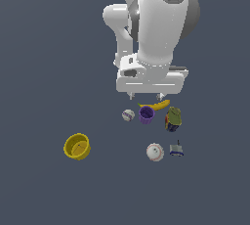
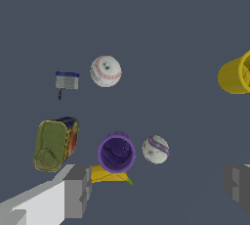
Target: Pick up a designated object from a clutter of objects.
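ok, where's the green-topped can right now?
In the exterior view the green-topped can sits at the cluster's right, beside the purple cup, just below the banana tip and above the small grey-blue piece.

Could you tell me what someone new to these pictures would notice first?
The big white arm hangs over the clutter, its open gripper just above the banana and purple cup. Beside them stands the green-topped navy can. The bright yellow cup sits apart, toward the exterior view's left.
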Available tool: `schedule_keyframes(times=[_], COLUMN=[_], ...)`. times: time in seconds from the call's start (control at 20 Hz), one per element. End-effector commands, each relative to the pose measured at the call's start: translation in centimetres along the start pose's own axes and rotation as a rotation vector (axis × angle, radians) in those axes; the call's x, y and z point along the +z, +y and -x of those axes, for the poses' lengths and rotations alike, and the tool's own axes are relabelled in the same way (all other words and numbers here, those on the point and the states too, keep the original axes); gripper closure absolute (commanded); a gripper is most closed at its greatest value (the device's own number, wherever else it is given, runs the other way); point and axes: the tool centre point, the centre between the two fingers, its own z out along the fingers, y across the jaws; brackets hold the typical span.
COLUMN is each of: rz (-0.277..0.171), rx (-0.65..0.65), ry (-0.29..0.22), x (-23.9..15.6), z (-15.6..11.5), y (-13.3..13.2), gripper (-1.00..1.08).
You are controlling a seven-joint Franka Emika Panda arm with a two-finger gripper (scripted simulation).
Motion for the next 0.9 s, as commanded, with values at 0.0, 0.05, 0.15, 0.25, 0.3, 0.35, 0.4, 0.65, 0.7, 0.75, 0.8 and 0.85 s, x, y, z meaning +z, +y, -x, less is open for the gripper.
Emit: schedule_keyframes(times=[0.0, 0.05, 0.15, 0.25, 0.3, 0.35, 0.4, 0.65, 0.7, 0.75, 0.8, 0.85], rz=[0.003, 0.004, 0.005, 0.005, 0.005, 0.005, 0.004, -0.001, -0.002, -0.003, -0.004, -0.005], rx=[0.018, 0.026, 0.042, 0.057, 0.065, 0.072, 0.08, 0.112, 0.117, 0.122, 0.126, 0.13], ry=[-0.001, -0.002, -0.002, -0.003, -0.004, -0.004, -0.005, -0.008, -0.009, -0.01, -0.011, -0.012], x=[1.9, 2.7, 4.3, 5.8, 6.6, 7.4, 8.2, 11.5, 12.1, 12.6, 13.0, 13.5], z=[0.0, 0.0, 0.2, 0.5, 0.6, 0.8, 1.1, 2.3, 2.6, 2.8, 3.1, 3.3], y=[-2.0, -2.9, -4.6, -6.3, -7.2, -8.1, -8.9, -12.6, -13.2, -13.7, -14.2, -14.7], gripper=[-0.92, -0.92, -0.92, -0.92, -0.92, -0.92, -0.92, -0.92, -0.92, -0.92, -0.92, -0.92])
